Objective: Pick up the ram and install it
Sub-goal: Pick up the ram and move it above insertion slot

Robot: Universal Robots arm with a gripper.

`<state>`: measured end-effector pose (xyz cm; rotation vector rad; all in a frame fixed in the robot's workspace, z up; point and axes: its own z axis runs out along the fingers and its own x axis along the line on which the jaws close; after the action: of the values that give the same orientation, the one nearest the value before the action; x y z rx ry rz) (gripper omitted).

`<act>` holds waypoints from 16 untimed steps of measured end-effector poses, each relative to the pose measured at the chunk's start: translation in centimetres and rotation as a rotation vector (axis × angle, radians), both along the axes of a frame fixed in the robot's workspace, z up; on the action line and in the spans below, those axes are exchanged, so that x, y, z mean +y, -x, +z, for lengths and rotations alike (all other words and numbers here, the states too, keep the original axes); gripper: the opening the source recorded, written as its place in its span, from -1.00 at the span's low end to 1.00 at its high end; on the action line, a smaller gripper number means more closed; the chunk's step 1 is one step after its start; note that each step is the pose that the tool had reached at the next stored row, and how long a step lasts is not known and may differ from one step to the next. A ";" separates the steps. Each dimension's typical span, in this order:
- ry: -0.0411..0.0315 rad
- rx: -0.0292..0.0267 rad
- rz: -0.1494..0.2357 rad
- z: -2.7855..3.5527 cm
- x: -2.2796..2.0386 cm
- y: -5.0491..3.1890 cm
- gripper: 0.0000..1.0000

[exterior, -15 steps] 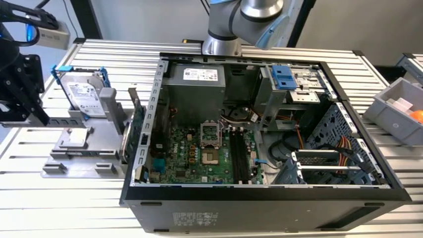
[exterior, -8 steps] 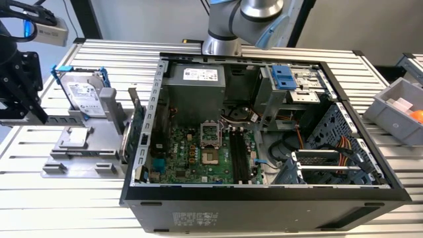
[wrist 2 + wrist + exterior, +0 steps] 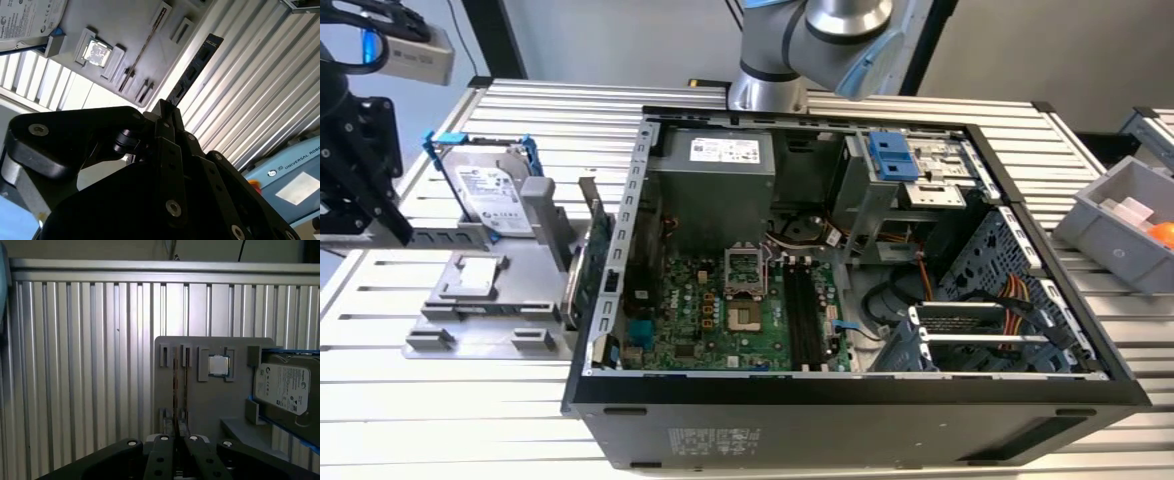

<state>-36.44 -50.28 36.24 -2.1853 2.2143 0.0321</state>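
Ram [image 3: 194, 70] hangs over the table [image 3: 480, 420], at nine o'clock from the open case [image 3: 854, 390] in the exterior view, past the grey holder [image 3: 487, 320] and drive [image 3: 494, 190]; my gripper [image 3: 166, 106] has its fingers [image 3: 165, 135] clenched on the middle of the stick.

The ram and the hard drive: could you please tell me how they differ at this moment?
The ram is a thin, narrow dark stick; the hard drive is a broad silver slab in a blue-tabbed frame. The ram is clamped in the gripper; the hard drive stands upright on the gray fixture. Both are outside the computer case.
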 end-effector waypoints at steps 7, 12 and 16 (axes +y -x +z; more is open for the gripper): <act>0.0001 0.0001 0.000 0.47 0.00 0.00 -1.00; 0.0000 0.0001 0.000 0.79 0.00 0.00 -1.00; 0.0000 0.0001 0.000 1.04 0.00 0.00 -1.00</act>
<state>-36.44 -50.28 37.28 -2.1853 2.2144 0.0321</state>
